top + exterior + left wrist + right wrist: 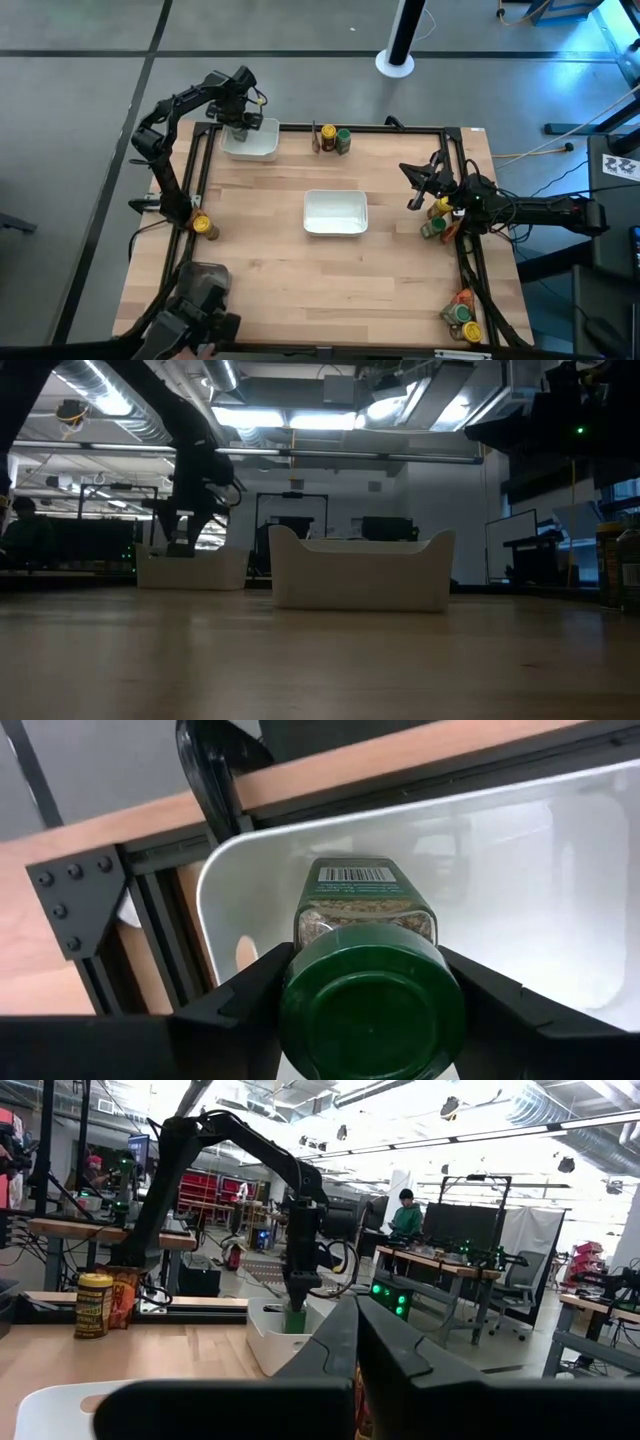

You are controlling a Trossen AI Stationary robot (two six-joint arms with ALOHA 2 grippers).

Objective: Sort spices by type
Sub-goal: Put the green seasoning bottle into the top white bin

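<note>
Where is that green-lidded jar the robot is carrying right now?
The green-lidded jar sits in the left claw, hanging over the white tray at the table's far left corner in the overhead view; the left wrist view shows tray wall behind it.

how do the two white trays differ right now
The far-left tray sits at the table's back edge under the left gripper, whose fingers hold a green-lidded jar over it. The middle tray stands alone mid-table, with no arm above it. Both are white, rectangular and open-topped.

Grey floor [90,60] — bright ceiling strip lights [290,420], workbenches [450,1265], monitors [385,528] beyond.
</note>
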